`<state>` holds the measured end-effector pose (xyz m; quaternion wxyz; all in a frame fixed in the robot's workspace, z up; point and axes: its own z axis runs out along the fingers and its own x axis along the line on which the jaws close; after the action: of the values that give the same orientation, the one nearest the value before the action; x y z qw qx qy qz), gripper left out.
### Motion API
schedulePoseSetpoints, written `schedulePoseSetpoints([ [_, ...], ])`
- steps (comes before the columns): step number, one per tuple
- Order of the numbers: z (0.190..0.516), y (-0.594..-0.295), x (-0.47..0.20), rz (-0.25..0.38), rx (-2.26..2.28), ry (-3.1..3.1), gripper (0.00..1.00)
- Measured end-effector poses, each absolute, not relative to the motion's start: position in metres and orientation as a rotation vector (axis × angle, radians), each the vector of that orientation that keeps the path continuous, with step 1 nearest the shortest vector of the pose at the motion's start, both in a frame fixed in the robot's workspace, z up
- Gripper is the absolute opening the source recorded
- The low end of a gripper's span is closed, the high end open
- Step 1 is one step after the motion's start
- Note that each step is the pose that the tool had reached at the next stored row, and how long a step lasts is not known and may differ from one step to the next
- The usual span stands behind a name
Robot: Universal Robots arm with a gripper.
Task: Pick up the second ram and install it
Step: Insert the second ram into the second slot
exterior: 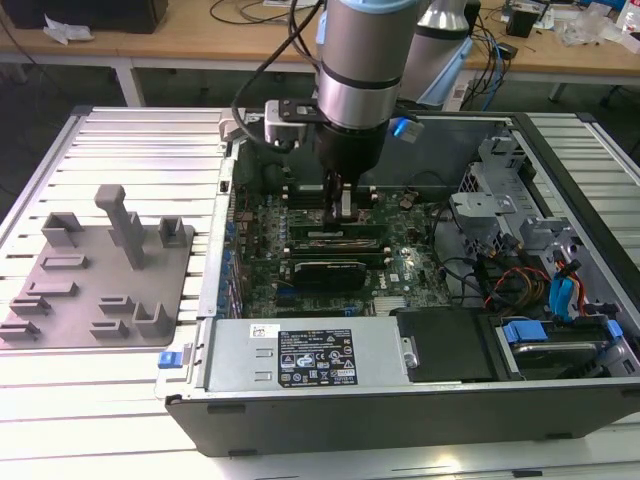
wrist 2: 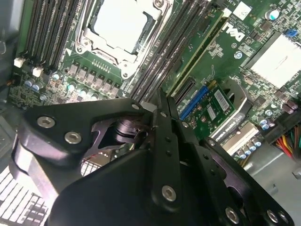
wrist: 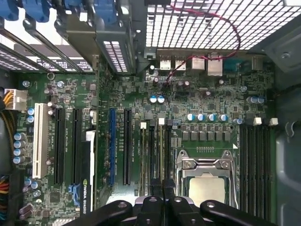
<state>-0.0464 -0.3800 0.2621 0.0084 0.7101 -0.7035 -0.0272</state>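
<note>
Exterior view, from its left: a grey fixture plate lies on the ribbed counter. Further right, inside the open computer case, the gripper stands on the memory slots, its fingers clenched together. First wrist view puts the second ram seated in a slot under the fingertips, beside the processor.

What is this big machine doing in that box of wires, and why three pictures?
That is a robot arm with a hand at its end. It reaches into an opened computer lying on a metal table; a grey plate with posts lies beside it. One picture is from a camera off the arm. The other two cameras ride near the wrist and see the green circuit board. The hand is low over the memory slots beside the silver processor. Whether it holds anything, I cannot tell.
</note>
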Motion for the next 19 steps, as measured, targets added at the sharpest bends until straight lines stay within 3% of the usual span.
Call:
schedulePoseSetpoints([
  [19,0.241,-0.380,-0.043,-0.098,2.211,-2.212,0.09],
])
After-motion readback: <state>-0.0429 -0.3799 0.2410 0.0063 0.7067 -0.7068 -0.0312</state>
